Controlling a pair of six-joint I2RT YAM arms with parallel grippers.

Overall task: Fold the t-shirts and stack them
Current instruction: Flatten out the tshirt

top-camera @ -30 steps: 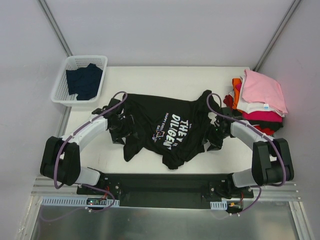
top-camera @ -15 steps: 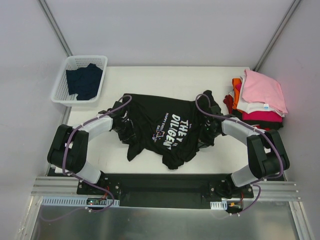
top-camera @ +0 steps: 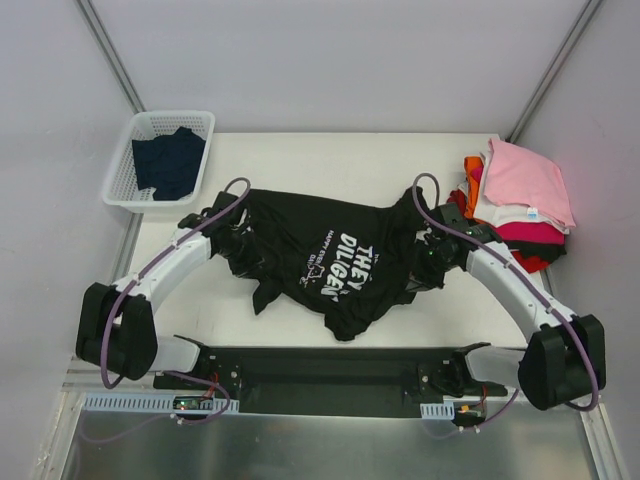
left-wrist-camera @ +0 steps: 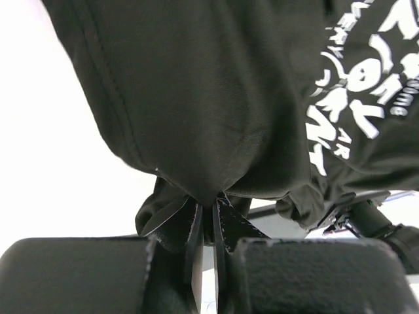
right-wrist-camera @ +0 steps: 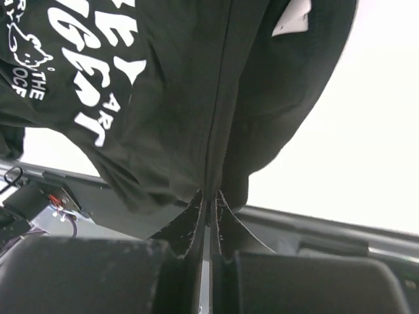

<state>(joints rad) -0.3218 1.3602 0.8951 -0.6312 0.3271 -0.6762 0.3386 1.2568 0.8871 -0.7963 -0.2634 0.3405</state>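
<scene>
A black t-shirt (top-camera: 320,255) with white lettering is held between the two arms over the middle of the table, its lower part crumpled. My left gripper (top-camera: 232,238) is shut on the shirt's left edge; in the left wrist view black cloth (left-wrist-camera: 196,118) bunches into the pinched fingertips of that gripper (left-wrist-camera: 208,208). My right gripper (top-camera: 428,245) is shut on the right edge, and the right wrist view shows a fold of the black t-shirt (right-wrist-camera: 196,98) drawn into the closed tips of that gripper (right-wrist-camera: 208,199). A pile of t-shirts (top-camera: 515,205), pink on top over white, magenta, red and orange, lies at the right edge.
A white basket (top-camera: 128,165) at the back left holds a dark navy t-shirt (top-camera: 168,160). The table's bare surface (top-camera: 330,160) stretches behind the black shirt. Grey walls close in on both sides, and the arm bases sit on a black rail (top-camera: 320,365) at the near edge.
Both grippers closed on the black shirt's side edges. The arms then moved upward, lifting the shirt's edges between them.
</scene>
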